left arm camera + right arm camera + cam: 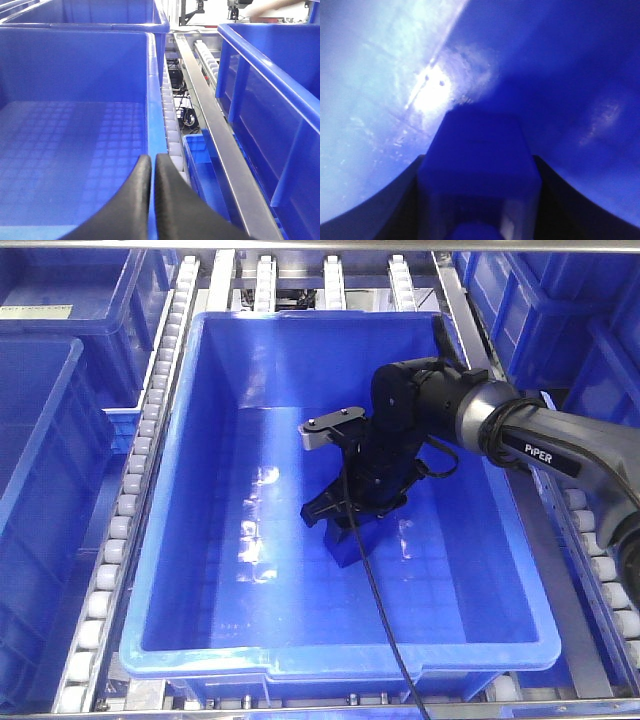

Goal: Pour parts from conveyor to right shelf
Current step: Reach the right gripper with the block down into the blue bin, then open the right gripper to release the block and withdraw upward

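While the right gripper point(345, 523) clamps the blue block point(353, 543) low over the large bin's point(300, 645) centre, apparently near its floor, walls stand well apart; left gripper point(152, 172) sits closed over a neighbouring bin's edge point(156, 120).

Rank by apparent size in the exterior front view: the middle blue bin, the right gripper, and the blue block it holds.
1. Middle blue bin, by far the largest.
2. Right gripper, which reaches down into that bin.
3. Blue block, the smallest; it is partly hidden between the fingers, so its full size is uncertain.
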Tool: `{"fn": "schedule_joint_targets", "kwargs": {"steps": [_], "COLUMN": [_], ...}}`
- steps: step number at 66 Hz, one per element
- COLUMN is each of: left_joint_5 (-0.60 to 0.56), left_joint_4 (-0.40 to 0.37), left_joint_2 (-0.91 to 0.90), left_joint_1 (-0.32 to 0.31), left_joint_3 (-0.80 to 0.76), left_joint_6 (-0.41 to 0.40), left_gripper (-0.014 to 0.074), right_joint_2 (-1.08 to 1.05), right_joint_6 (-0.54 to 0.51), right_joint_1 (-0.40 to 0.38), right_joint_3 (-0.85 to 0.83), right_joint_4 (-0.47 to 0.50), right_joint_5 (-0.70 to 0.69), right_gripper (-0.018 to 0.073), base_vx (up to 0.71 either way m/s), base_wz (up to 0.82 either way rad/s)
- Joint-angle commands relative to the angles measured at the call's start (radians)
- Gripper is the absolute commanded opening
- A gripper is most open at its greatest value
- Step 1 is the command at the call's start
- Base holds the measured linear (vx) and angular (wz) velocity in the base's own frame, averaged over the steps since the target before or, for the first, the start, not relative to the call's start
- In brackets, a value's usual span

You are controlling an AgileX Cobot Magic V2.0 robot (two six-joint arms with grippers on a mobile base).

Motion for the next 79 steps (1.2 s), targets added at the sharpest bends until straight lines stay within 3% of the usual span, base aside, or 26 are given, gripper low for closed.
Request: {"fn": "schedule_joint_targets", "kwargs": {"steps": [1,13,29,36,55,65,73,79], "left_joint_5": [-0.079,-0.079,-0.079,-0.079,-0.079,-0.079,-0.079,-0.079], "left_joint_4": [-0.008,-0.008,-0.008,-0.008,-0.008,-0.008,-0.008,-0.008], "left_joint_2": [0.016,0.016,0.016,0.016,0.016,0.016,0.016,0.016], "left_joint_1": [-0.006,-0.006,-0.006,-0.006,-0.006,-0.006,-0.006,-0.006], "left_joint_3": [-0.020,-0.020,-0.020,-0.020,-0.020,-0.020,-0.020,-0.020], "left_joint_6": [-0.008,-0.008,-0.008,-0.008,-0.008,-0.008,-0.008,-0.008], "left_gripper": [-0.0006,-0.0006,-0.0006,-0.0006,-0.0006,-0.0006,-0.0006,-0.0006], "right_joint_2": [-0.051,-0.051,-0.051,-0.066,-0.169,-0.281,-0.408,-0.502], "right_joint_6": [-0.001,-0.005,-0.004,-0.003,-0.001,-0.001,-0.001,-0.001], "right_joint_1": [0.000,0.000,0.002,0.012,0.029,0.028,0.027,0.027], "right_joint_3": [-0.029,-0.029,-0.029,-0.029,-0.012,0.149,0.353,0.499], "right_joint_4": [-0.017,-0.017,0.000,0.005,-0.014,-0.016,-0.034,-0.068], "right_joint_5": [-0.013,-0.006,-0.020,-0.058,-0.226,-0.430,-0.653,-0.793], "right_gripper": [0.0030,0.0176,0.0515,0.0566,0.0543,0.0510,0.0426,0.0286], "base_vx": [0.00,0.00,0.00,0.00,0.00,0.00,0.00,0.00], "base_wz": [0.00,0.00,0.00,0.00,0.00,0.00,0.00,0.00]}}
